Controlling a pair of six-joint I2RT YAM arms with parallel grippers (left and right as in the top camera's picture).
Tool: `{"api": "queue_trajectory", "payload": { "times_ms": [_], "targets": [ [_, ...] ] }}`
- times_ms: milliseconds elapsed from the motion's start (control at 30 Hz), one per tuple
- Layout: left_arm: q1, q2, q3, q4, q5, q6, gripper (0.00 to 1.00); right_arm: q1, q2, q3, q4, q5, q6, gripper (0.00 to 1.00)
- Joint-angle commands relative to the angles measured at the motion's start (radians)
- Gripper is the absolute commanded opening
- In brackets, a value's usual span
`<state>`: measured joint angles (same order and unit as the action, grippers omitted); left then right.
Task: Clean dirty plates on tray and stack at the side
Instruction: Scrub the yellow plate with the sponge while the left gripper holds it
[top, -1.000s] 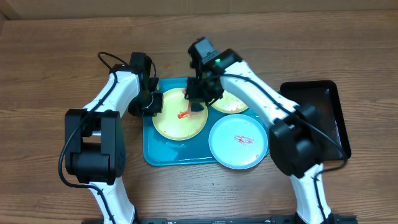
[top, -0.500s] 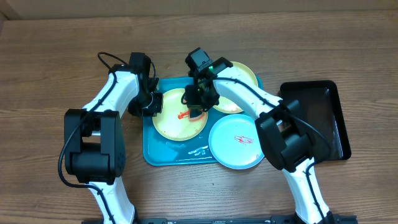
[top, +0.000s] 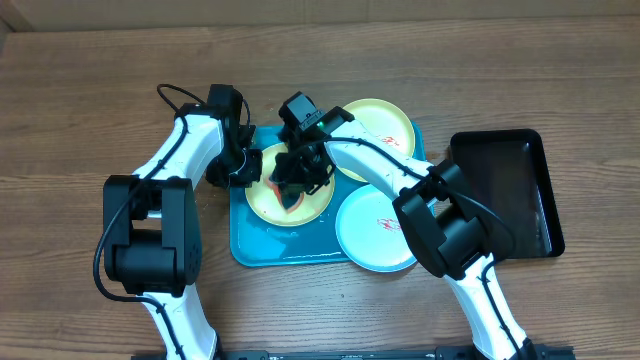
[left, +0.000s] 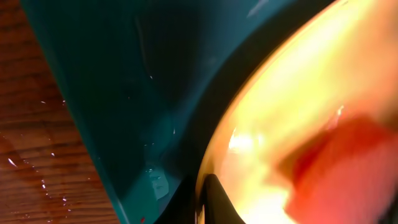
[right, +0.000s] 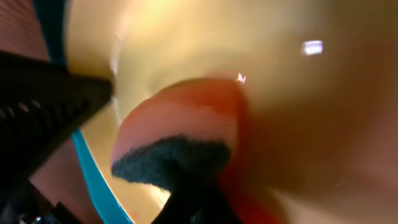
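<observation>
Wood-grain table (top: 80, 80) fills the overhead view, w/ the turquoise tray (top: 262, 248) approx. at centre. All 3 plates lie on the tray. The left yellow plate (top: 260, 200) sits flat at the tray's 9 o'clock. The far yellow plate (top: 385, 120) is at 1 o'clock, its far edge out past the tray rim. The white plate (top: 372, 240), mint rim, is at 5 o'clock, overhanging the near rim, w/ a red smear (top: 388, 224) near its middle. A black tray (top: 505, 190) lies on the table at 3 o'clock of the turquoise one, apart from it.

The L gripper (top: 244, 168) is at the left yellow plate's 9 o'clock edge, jaws pinched on the rim. The L wrist view shows two dark fingertips (left: 214, 199) right at that rim, w/ the tray floor beside it.

The R gripper (top: 293, 185) reaches in from 12 o'clock over the same plate, jaws clamped on a sponge (right: 180, 130), orange w/ a dark scouring face. The sponge is down on the plate's surface near its middle. A red-orange blur shows at 4 o'clock in the L wrist view; sponge or sauce, can't tell.
</observation>
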<state>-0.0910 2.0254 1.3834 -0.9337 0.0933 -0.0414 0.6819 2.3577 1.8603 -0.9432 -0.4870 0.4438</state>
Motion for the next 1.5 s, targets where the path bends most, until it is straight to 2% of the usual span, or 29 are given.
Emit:
{"api": "queue_trajectory", "payload": {
  "times_ms": [0,133,267,400,567,667,767,1000,1200,1333,1467],
  "targets": [
    [0.001,0.03,-0.029,0.003,-0.014,0.008,0.04,-0.016,0.027,0.032,-0.108,0.111,-0.006,0.04],
    [0.001,0.03,-0.029,0.005,-0.016,0.008,0.04,-0.038,0.027,0.099,-0.23,0.37,-0.005,0.04],
    [0.001,0.03,-0.029,0.009,-0.016,0.008,0.04,-0.04,0.027,0.12,-0.208,0.533,-0.002,0.04],
    [0.001,0.03,-0.029,0.014,-0.015,0.008,0.04,-0.038,0.027,0.1,-0.079,0.506,-0.002,0.04],
    [0.001,0.03,-0.029,0.018,-0.015,0.008,0.04,-0.013,0.033,0.069,0.085,0.238,-0.002,0.04],
    [0.001,0.03,-0.029,0.019,-0.015,0.008,0.04,0.012,0.037,0.069,0.115,0.103,-0.002,0.04],
    [0.001,0.03,-0.029,0.023,-0.015,0.008,0.04,0.036,0.037,0.069,0.069,0.072,-0.002,0.04],
    [0.001,0.03,-0.029,0.023,-0.015,0.008,0.04,0.034,0.036,0.071,-0.128,0.094,-0.053,0.04],
    [0.001,0.03,-0.029,0.023,-0.015,0.008,0.04,-0.007,0.036,0.116,-0.241,0.463,-0.024,0.04],
    [0.001,0.03,-0.029,0.023,-0.015,0.008,0.04,-0.009,0.036,0.134,-0.166,0.603,0.003,0.04],
    [0.001,0.03,-0.029,0.024,-0.015,0.008,0.04,-0.004,0.041,0.124,-0.023,0.527,0.005,0.04]
  ]
}}
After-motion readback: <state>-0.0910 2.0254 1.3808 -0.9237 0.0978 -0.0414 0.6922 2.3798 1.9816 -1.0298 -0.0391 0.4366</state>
